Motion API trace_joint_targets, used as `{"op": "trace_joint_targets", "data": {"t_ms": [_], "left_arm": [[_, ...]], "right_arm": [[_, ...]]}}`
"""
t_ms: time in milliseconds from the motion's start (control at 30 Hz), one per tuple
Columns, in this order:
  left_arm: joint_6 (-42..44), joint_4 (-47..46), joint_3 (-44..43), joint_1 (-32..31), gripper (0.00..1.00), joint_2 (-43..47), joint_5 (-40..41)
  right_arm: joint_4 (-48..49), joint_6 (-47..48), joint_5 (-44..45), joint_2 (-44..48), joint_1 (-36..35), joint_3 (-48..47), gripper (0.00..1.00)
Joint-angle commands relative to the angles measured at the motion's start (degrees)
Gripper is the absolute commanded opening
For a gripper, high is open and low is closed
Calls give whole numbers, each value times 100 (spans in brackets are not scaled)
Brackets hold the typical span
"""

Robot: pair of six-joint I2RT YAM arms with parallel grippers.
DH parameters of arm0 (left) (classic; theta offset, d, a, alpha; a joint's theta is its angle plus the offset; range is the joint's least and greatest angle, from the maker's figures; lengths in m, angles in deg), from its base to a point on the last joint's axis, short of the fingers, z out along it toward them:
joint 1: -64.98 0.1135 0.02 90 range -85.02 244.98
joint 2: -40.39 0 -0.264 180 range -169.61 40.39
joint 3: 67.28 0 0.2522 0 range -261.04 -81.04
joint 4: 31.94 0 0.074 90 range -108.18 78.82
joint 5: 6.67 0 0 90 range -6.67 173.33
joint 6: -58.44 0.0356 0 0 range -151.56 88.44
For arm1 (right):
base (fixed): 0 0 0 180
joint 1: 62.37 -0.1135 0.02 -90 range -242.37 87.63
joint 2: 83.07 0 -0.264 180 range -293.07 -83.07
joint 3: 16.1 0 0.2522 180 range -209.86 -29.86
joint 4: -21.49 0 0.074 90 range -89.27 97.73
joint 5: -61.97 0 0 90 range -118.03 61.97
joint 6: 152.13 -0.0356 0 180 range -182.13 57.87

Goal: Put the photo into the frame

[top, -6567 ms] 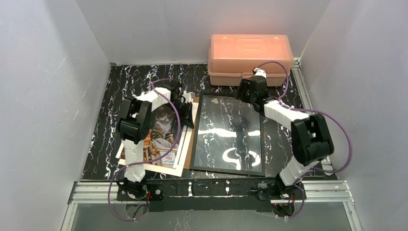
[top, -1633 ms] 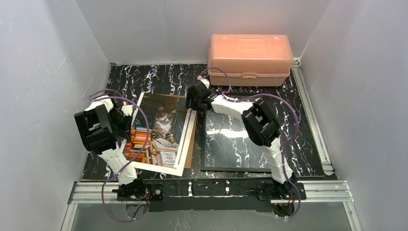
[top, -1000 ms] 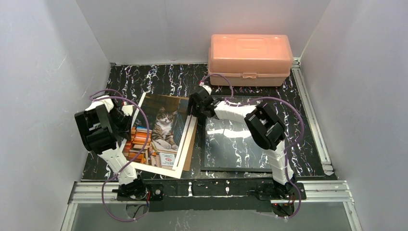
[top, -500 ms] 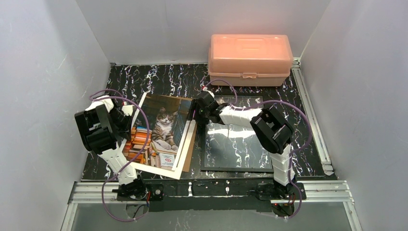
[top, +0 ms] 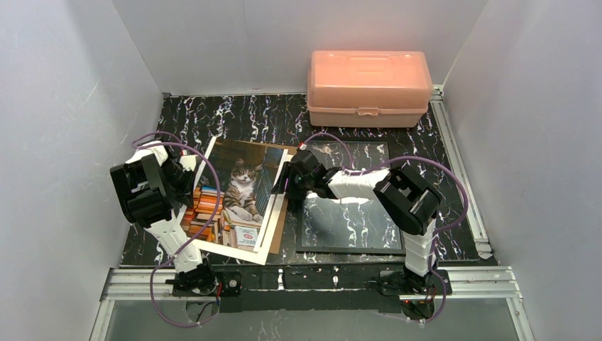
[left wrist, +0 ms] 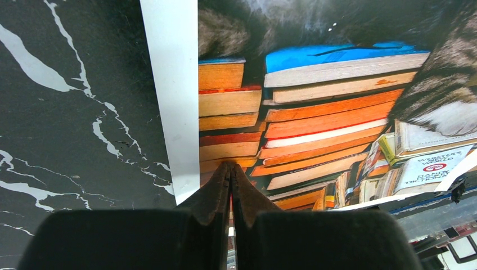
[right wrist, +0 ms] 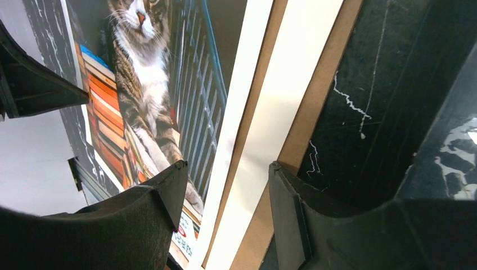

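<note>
So, progress check: not far along yet. The rectangular cat-among-books photo with the wide white border point(top: 238, 192) lies picture-side up on the left half of the bench. It sits on top of a plain white sheet point(right wrist: 287, 84) and a brown fibreboard backing board point(right wrist: 319, 84). The thin black picture frame with the shiny glass pane point(top: 348, 220) lies flat just right of that stack, with nothing in it as far as I can see.

Left jaws are clenched tight with nothing between them, fingertips point(left wrist: 216, 191) over the photo's near left corner. Pressing or just hovering, can't tell. Right jaws are spread apart and straddle the photo's right edge, one side above the print and the other out over the edges of the sheet and board, gripping nothing. My guess is they're lining up a pinch on that edge. Left to do: grab the photo, carry it over, lay it in the frame, and probably the board after.

Surface is a black bench with white marble veining point(top: 213, 117) and silver rails point(top: 463, 177) along the edges. A pink plastic lidded box point(top: 369, 82) sits at the back right, and plain pale-grey walls point(top: 71, 106) box it all in.
</note>
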Motion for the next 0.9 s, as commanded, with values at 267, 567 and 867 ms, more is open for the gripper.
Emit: {"op": "trace_joint_targets", "data": {"t_ms": [267,567,867], "left_arm": [[83,-192,218,-83,0,-326,-246],[105,-211,219,-82,0,-347,-256],[112,-228,255,-89,0,-346,-247]], "right_arm": [[-30,-324,74,52,-37,52,62],[-28,-379,103,418,-55,268,62],[181,-469,23,249,-68,267,62]]}}
